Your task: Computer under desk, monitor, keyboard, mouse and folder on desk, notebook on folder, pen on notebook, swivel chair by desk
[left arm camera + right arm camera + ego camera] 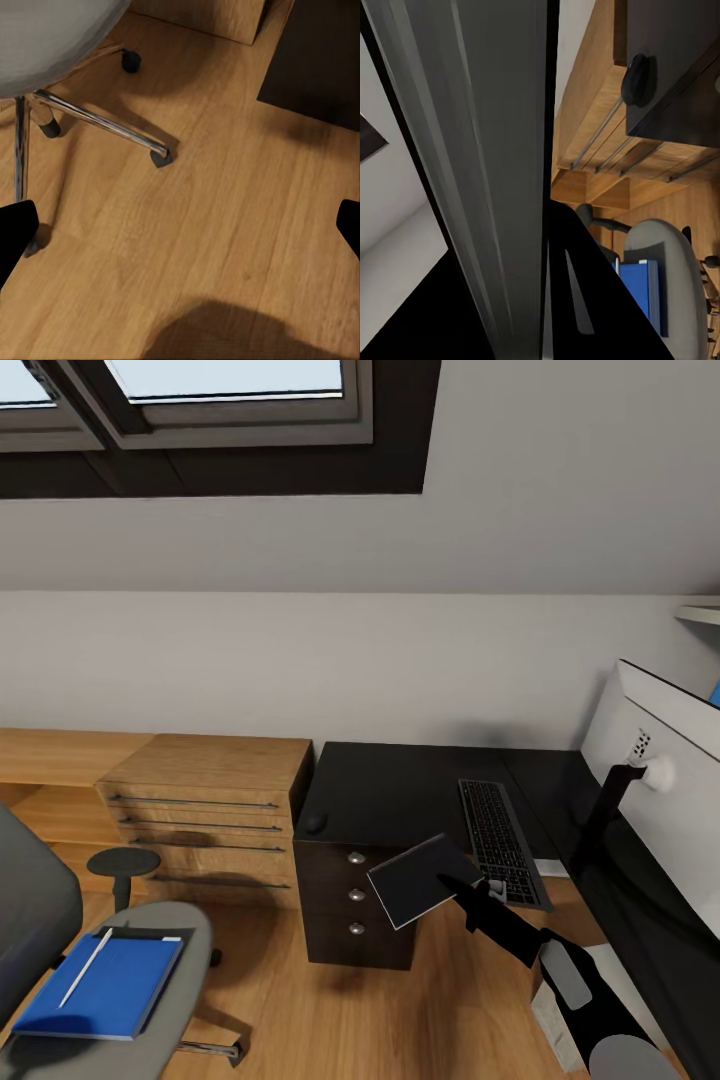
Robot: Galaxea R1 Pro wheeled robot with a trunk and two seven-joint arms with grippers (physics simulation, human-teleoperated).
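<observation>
Notebook (423, 879) hangs in your right gripper (470, 887) off the counter (400, 790) front edge; folder (105, 985), pen (85, 967) wait on chair (150, 940); left gripper (180, 225) gapes wide.

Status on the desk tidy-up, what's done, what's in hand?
Done: monitor, keyboard and mouse sit on the desk. In hand: the right hand holds the notebook in the air at the desk's front edge. Left: the folder, with the pen on it, lies on the swivel chair.
</observation>
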